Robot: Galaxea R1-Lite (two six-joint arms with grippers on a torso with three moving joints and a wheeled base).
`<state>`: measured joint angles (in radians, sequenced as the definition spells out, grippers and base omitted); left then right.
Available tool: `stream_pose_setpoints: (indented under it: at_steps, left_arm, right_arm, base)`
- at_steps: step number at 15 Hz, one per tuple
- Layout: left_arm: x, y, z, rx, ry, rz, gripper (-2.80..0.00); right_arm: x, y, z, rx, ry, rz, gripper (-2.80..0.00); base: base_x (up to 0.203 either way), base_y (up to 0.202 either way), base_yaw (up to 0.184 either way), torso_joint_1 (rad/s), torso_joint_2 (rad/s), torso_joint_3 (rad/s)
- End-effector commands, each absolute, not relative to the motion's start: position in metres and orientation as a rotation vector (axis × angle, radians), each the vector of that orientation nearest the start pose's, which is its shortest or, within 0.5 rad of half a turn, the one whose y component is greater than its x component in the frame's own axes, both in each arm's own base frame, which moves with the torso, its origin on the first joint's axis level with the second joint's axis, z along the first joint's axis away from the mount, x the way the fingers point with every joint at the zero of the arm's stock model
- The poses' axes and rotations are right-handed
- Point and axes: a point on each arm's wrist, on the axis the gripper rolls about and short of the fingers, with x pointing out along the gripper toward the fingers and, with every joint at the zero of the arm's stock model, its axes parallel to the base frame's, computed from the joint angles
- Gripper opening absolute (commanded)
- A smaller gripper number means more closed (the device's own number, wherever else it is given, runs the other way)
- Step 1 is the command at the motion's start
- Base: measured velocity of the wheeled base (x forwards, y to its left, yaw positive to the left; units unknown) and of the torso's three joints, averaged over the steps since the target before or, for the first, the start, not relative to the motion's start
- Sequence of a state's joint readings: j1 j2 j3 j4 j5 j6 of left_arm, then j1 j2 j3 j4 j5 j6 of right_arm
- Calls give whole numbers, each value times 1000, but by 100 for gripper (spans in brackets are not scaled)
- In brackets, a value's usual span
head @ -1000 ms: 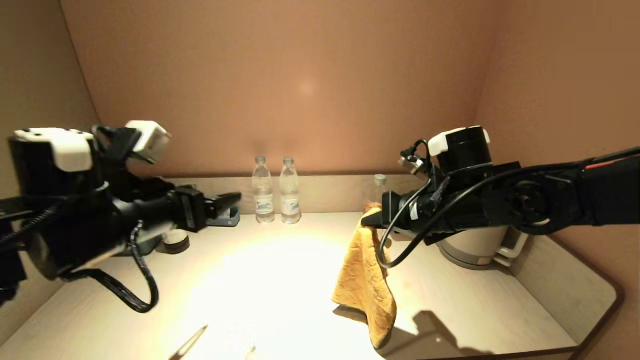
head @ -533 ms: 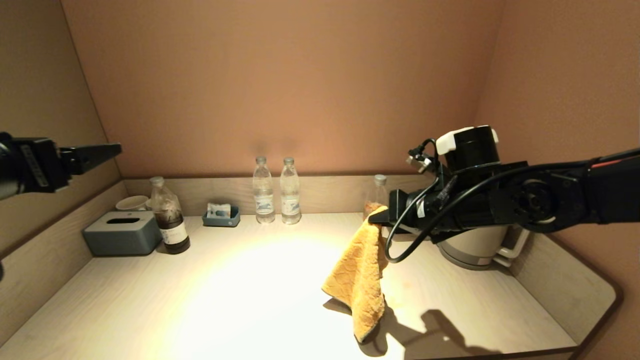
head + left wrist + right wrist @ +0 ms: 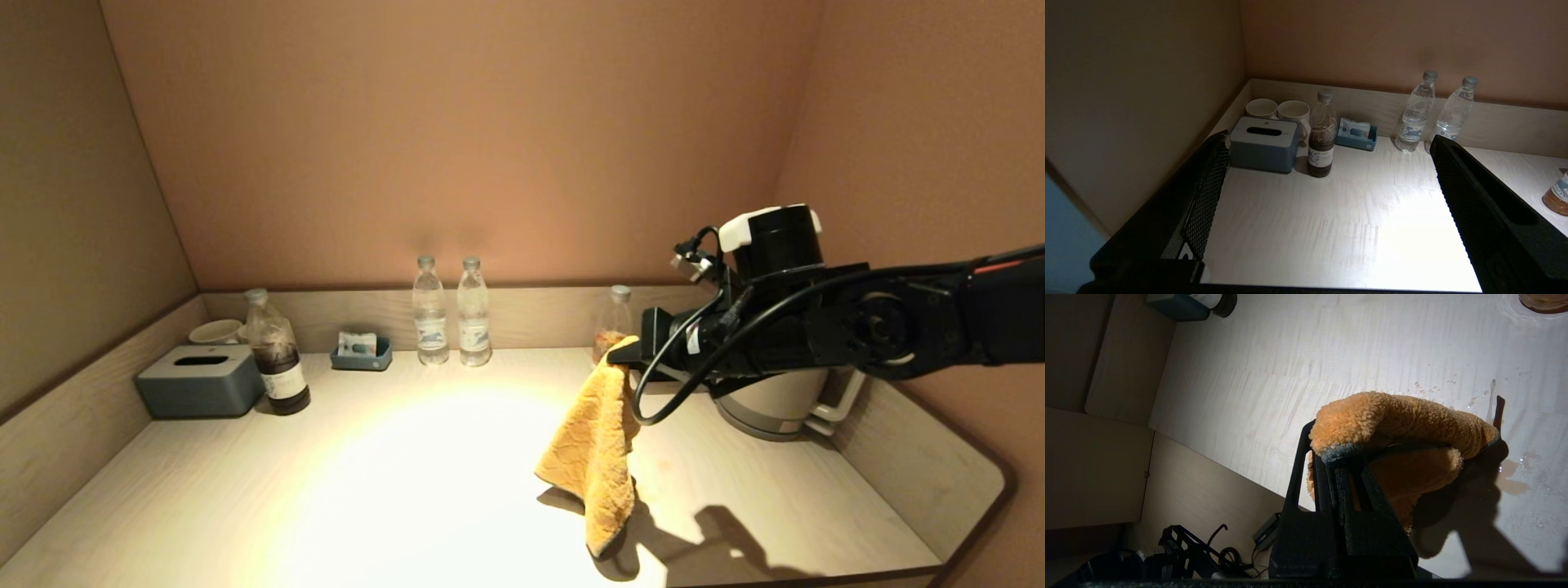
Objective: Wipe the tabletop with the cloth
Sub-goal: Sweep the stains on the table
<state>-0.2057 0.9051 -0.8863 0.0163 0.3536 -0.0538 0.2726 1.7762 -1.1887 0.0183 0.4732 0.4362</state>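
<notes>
Beige wood-grain desk (image 3: 392, 490) fills an alcove of plain tan walls, a low rim running along its back and sides and a rounded corner at the near right. Over its right half the cloth (image 3: 594, 445) hangs by one pinched corner, orange and fuzzy with a dark edge, its lowest tip close to the near edge; whether that tip touches the surface cannot be told. The right gripper (image 3: 622, 353) holds it from above, jaws clamped together on the fabric, as the right wrist view shows (image 3: 1331, 457), with small drops and a wet patch (image 3: 1506, 479) on the surface beneath. Just behind the arm toward the right rim stands a pale kettle (image 3: 775, 404), and a bottle (image 3: 616, 322) sits by the back rim. Two clear water bottles (image 3: 451, 314) stand side by side at the back centre. Toward the back left corner are a small blue tray (image 3: 361, 353), a dark-liquid bottle (image 3: 276, 355), a grey tissue box (image 3: 200, 390) and two cups (image 3: 1280, 112). The left gripper (image 3: 1327, 179) is raised over the left side, jaws wide apart.
</notes>
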Motion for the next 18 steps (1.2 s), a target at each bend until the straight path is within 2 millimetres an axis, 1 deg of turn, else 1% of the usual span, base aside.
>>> stream_pose_setpoints:
  at_steps: [1,2,5,9,10,14,17,18]
  left_arm:
    - [48,-2,292,-67,-37,162,0]
    - [35,1,282,-72,-45,177,0]
    - [10,8,240,-90,-43,262,0]
    - [-11,11,220,-140,-104,391,0]
    - [-15,11,210,-142,-106,400,0]
    - [-30,11,173,-141,-130,415,0]
    - [-37,10,164,-147,-166,395,0]
    - [-40,9,160,-146,-184,335,0]
  right_arm:
    - [315,99,205,470,759,581,-280]
    - [314,99,206,474,758,583,-280]
    - [314,99,207,477,759,583,-280]
    - [312,99,208,484,757,582,-280]
    - [311,100,208,483,757,583,-280]
    - [309,99,211,483,752,587,-280]
    - [308,99,211,483,750,589,-280]
    - [308,100,211,482,751,590,-280]
  base:
    - [0,0,0,0,0,0]
    - [0,0,0,0,0,0]
    - [0,0,0,0,0,0]
    - [0,0,0,0,0,0]
    - [0,0,0,0,0,0]
    - [0,0,0,0,0,0]
    - [0,0,0,0,0,0]
    - [0,0,0,0,0,0]
